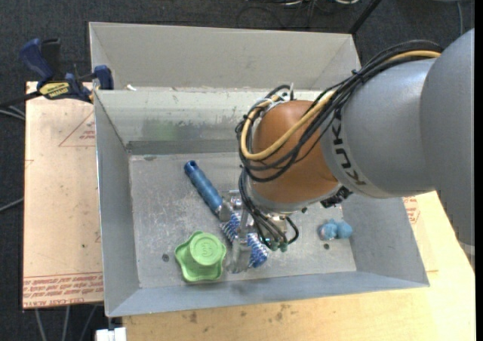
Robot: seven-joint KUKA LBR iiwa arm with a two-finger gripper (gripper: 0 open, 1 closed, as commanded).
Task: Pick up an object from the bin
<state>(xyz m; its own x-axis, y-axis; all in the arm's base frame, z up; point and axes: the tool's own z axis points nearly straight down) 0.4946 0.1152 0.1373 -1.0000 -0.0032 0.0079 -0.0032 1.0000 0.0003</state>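
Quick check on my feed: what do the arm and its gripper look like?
The arm is a thick, rounded silver-grey link with black KUKA lettering. An orange dome-shaped cover caps its wrist, with black and yellow cables looped over it. The gripper is small and metal.

We find the gripper (243,240) crowded low at the front of the bin (113,181): a green lid (201,259) just beside it on the left, a blue stick (204,187) slanting close behind. Bare floor lies open by the left wall and before the pale blue lump (334,230).
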